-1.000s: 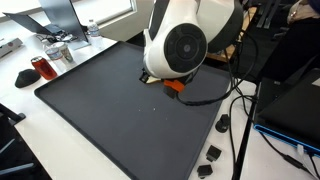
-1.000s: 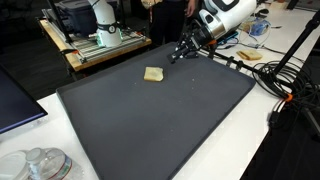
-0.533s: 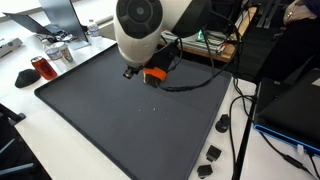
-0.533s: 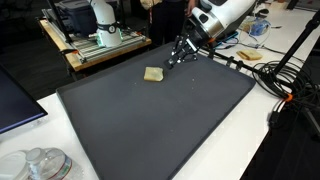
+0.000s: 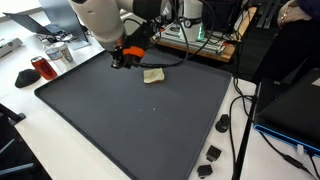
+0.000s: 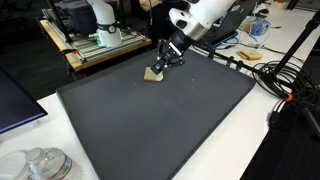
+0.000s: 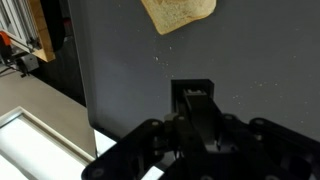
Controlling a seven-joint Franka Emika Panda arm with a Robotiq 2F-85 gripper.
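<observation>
Okay, Robotiq gripper point(image 5: 120, 60) is hovering low over the far part of the black mat point(image 5: 120, 125), near the tan bread-like piece point(image 5: 153, 76) but apart from it, with bare mat showing between them in the wrist view. In an exterior view the piece is lying at about 4 o'clock from the gripper. In the wrist view the piece point(image 7: 178, 13) is sitting at 12 o'clock from the gripper point(image 7: 192, 95), cut off by the frame edge. In an exterior view point(image 6: 153, 73) it is lying flat near the mat's far edge, just under the fingertips at roughly 7 o'clock. Finger spread: cannot tell, since only a dark block is showing in the wrist view and the exterior views are too small. A small black block is being held. The piece is looking thin, light, soft and likely crumbly, with a ragged edge, so a gentle pinch across two opposite edges looks safest, fingers coming straight down to the mat. A hard squeeze could be crushing or tearing it. A reddish can point(image 5: 40, 67) is standing off the mat at 9 o'clock, and small black parts point(image 5: 222, 124) are lying on the white table point(image 5: 20, 150).
</observation>
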